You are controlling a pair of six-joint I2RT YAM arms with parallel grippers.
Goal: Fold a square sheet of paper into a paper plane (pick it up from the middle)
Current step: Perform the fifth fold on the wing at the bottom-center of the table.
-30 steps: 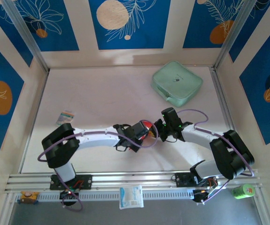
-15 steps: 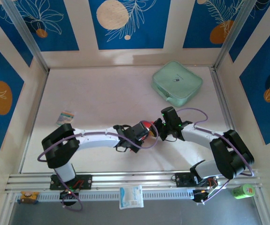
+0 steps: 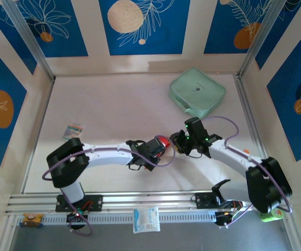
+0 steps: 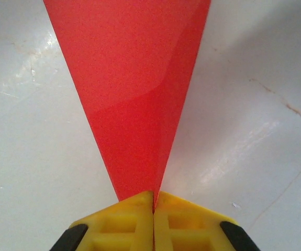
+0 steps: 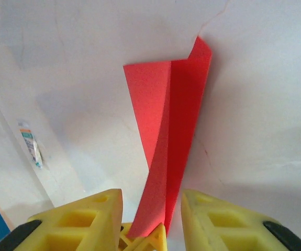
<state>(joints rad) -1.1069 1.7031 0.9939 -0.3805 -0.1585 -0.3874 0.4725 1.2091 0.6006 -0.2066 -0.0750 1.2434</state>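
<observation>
Near the green case (image 3: 197, 93), the left gripper (image 4: 153, 203) pinches the narrow tip of the paper plane (image 4: 134, 94); the right gripper (image 5: 151, 206) stands spread, straddling it.

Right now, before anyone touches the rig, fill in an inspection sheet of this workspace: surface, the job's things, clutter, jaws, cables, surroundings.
Surface: white table, with faint hairline marks.
Job's things: red paper plane, folded to a taper with a centre crease, between the two arms at mid-table.
Clutter: mint-green case at the far right; small printed packet at the left; white packet on the front rail.
Jaws: left jaws shut on the plane's narrow tip; right jaws open, standing either side of the paper.
Cables: purple cables loop along both arms, off the paper.
Surroundings: blue leaf-print panels on three sides.
</observation>
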